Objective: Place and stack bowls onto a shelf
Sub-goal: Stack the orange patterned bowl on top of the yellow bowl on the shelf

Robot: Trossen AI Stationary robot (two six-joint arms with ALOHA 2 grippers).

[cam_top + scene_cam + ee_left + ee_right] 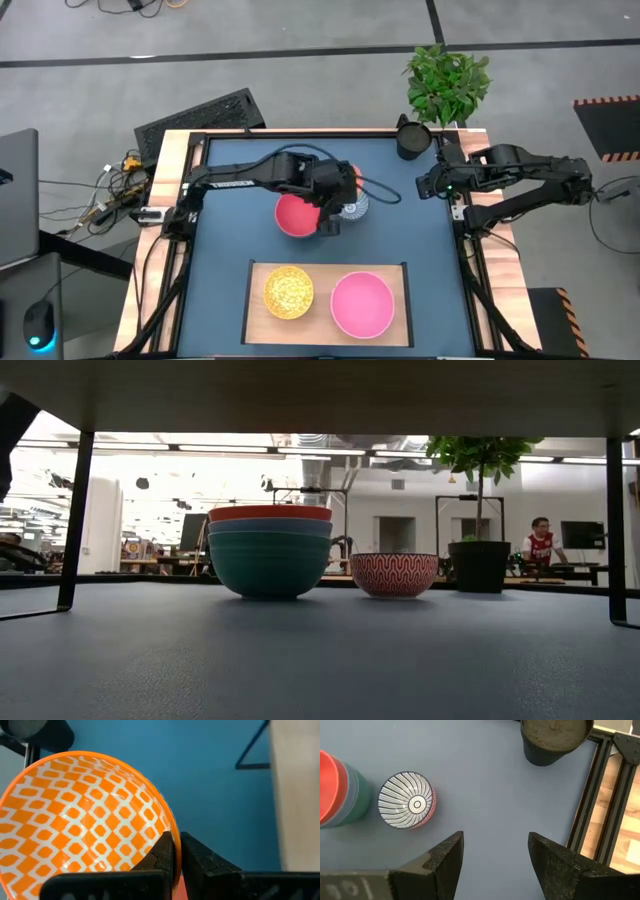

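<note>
Wooden shelf (327,270) holds two bowls: one yellow (288,291), one pink (362,304).

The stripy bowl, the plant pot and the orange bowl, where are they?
stripy bowl (406,800): right wrist view, its inside centre.
plant pot (556,737): right wrist view, the soil.
orange bowl (75,820): left wrist view, its patterned inside.

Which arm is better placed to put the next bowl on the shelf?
Left. Its end effector is shut on the orange bowl's rim, above the table centre near the shelf. The right end effector is open, empty, at the table's edge.
</note>
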